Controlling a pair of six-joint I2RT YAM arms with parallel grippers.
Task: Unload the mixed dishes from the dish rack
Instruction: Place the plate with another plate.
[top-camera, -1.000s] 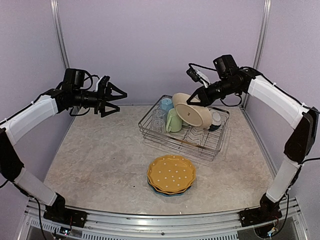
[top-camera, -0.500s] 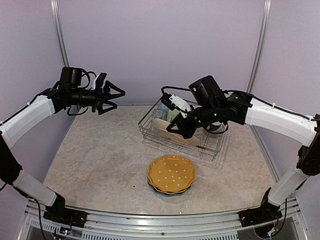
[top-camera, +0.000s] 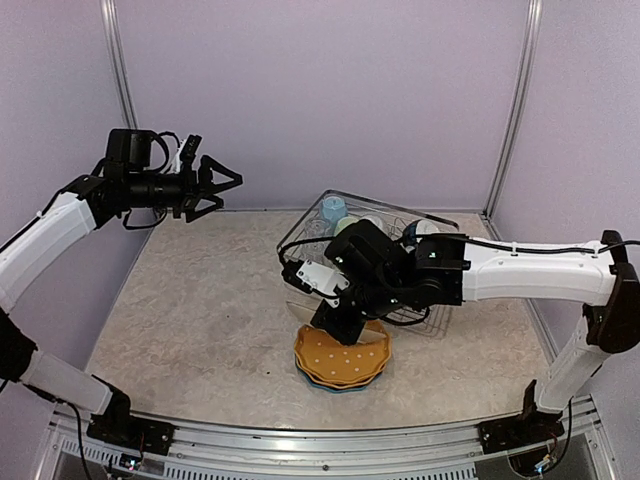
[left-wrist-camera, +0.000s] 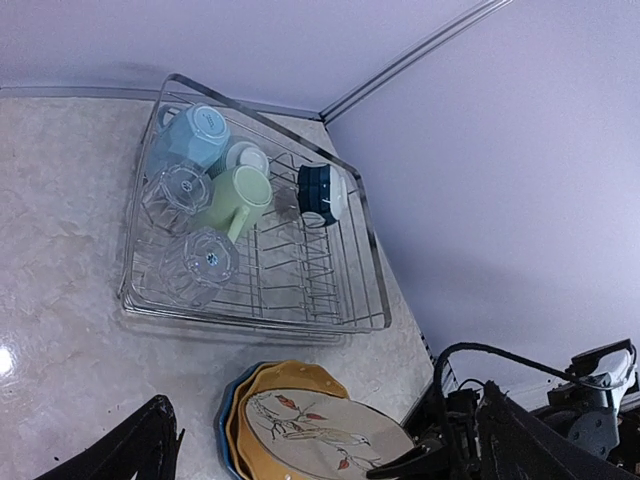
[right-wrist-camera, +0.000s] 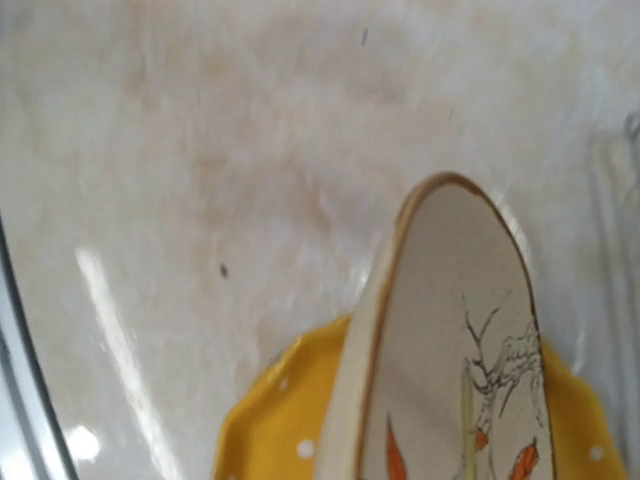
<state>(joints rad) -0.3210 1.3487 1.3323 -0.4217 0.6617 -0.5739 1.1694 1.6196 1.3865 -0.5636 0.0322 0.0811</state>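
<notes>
My right gripper (top-camera: 336, 324) is shut on the cream bird-print plate (right-wrist-camera: 455, 330) and holds it tilted just over the dotted yellow plate (top-camera: 350, 358). The yellow plate lies on a blue plate (left-wrist-camera: 224, 432) on the table in front of the dish rack (top-camera: 440, 222). The left wrist view shows the cream plate (left-wrist-camera: 330, 435) low over that stack. The rack holds a light blue mug (left-wrist-camera: 195, 135), a pale green mug (left-wrist-camera: 240, 195), two clear glasses (left-wrist-camera: 175, 190) and a dark bowl (left-wrist-camera: 318, 192). My left gripper (top-camera: 218, 185) is open and empty, high at the far left.
The right arm (top-camera: 500, 268) reaches across the front of the rack. The rack's plate prongs (left-wrist-camera: 300, 270) stand bare. Purple walls close in the back and both sides, with metal posts (top-camera: 118, 70) at the corners.
My right arm has carried the cream plate out of the rack, forward and down, to just above the yellow plate. My left arm has drawn slightly back to the left.
</notes>
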